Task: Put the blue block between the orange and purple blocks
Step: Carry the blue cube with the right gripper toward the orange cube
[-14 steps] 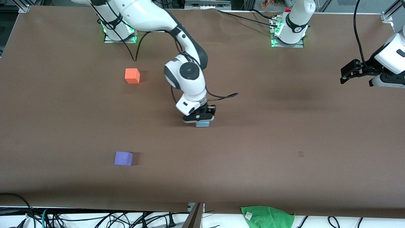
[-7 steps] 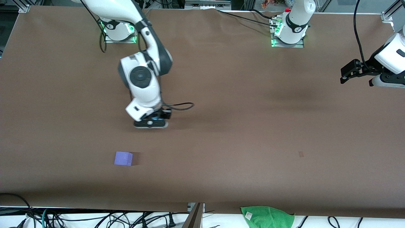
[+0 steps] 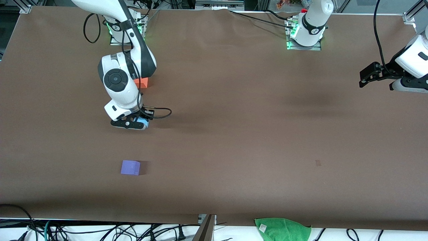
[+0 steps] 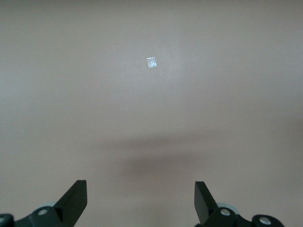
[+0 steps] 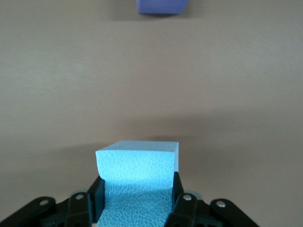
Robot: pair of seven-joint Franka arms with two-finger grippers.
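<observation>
— So where is the blue block (image 3: 143, 120) now?

— Clamped in the right tool (image 3: 131, 124), fingers pressed on its two sides; the right wrist view shows the blue block (image 5: 137, 177) squeezed between them. A second ago that tool was out over the middle of the surface; since then it has swung toward the right arm's end and now hangs low over the stretch between the other two cubes.

— And those two?

— Neither has moved. The orange block (image 3: 142, 82) sits nearer the robot bases, half hidden by the arm's wrist. The purple block (image 3: 130, 167) lies nearer the front camera, well apart from the orange one, and it also shows at the edge of the right wrist view (image 5: 161, 6).

— So the carry is nearly done?

— I judge so. The cube looks roughly on the line between them; lowering and letting go remain.

— The left arm?

— Waiting at its own end, the left tool (image 3: 370, 75) with fingers spread apart over bare surface (image 3: 267, 134), holding nothing.
</observation>
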